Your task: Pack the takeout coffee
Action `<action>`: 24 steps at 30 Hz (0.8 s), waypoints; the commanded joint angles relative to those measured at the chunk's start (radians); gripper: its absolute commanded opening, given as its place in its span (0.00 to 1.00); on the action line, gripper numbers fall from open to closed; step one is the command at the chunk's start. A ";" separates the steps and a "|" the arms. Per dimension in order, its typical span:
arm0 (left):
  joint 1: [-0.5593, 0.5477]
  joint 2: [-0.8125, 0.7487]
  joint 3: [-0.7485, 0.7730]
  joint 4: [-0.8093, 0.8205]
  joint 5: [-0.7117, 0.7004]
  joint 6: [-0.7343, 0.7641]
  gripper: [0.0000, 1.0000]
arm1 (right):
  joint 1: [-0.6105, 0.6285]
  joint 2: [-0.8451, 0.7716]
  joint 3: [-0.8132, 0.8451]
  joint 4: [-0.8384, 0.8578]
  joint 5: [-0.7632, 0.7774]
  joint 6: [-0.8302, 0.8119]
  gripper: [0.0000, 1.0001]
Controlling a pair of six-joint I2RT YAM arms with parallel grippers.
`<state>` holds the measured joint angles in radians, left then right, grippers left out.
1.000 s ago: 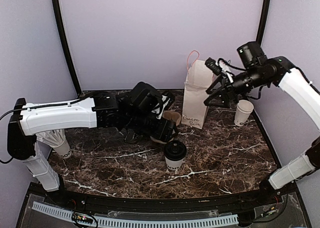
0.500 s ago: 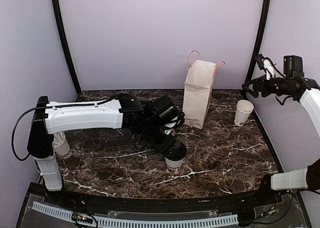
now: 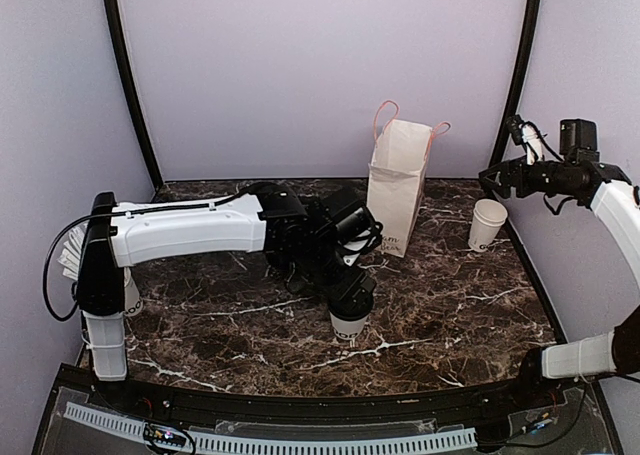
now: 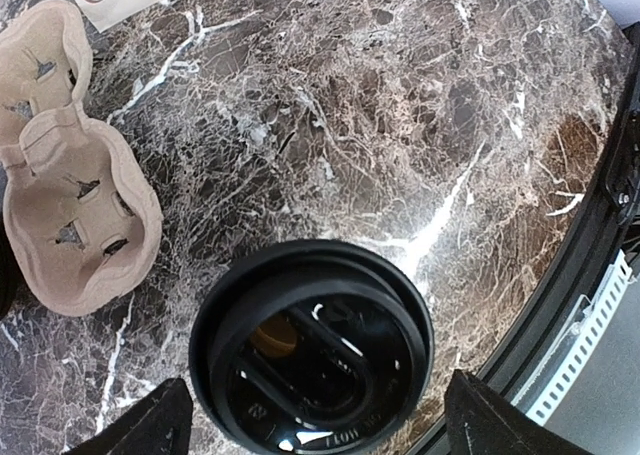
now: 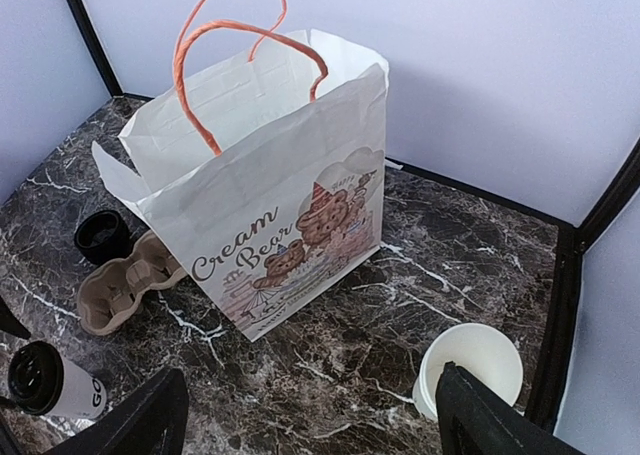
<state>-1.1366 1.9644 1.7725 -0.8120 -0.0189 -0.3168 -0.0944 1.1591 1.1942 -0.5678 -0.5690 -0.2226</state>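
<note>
A marble table (image 3: 470, 305) was seen from above, with two robot arms reaching over it. The takeout coffee (image 3: 348, 325), a white paper cup with a black lid, stood upright at about 6 o'clock from the table's centre, near the front edge. The left gripper (image 4: 318, 427) hung directly over it, pointing down. In the left wrist view its two fingertips (image 4: 150, 430) were spread wide at roughly 8 and 4 o'clock of the round lid (image 4: 312, 350), clear of its rim and holding nothing. The cup's long axis ran vertically, straight up toward that wrist, so the jaws straddled it from above.

A cardboard cup carrier (image 4: 70, 205) lay at 10 o'clock of the coffee. A white paper bag (image 3: 397, 190) with orange handles stood open at 1 o'clock of it.

The right gripper (image 5: 315, 420) was raised at the table's 2 o'clock, well apart from the coffee, jaws apart and empty, above an open white cup (image 5: 470, 370). The left arm was plainly the nearer one. Its likely next move looked like lowering and closing on the cup.
</note>
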 commanded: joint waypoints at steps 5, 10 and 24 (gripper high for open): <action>-0.003 0.049 0.061 -0.058 -0.005 -0.007 0.91 | -0.003 -0.004 -0.017 0.041 -0.062 0.011 0.87; -0.003 0.064 0.068 -0.065 -0.023 -0.012 0.88 | -0.002 -0.003 -0.018 0.041 -0.074 0.014 0.87; -0.032 0.068 0.095 -0.110 -0.092 0.003 0.88 | -0.003 -0.012 -0.031 0.048 -0.071 0.014 0.87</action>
<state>-1.1431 2.0293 1.8313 -0.8551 -0.0654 -0.3244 -0.0944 1.1591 1.1736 -0.5568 -0.6292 -0.2218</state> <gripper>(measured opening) 0.872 0.872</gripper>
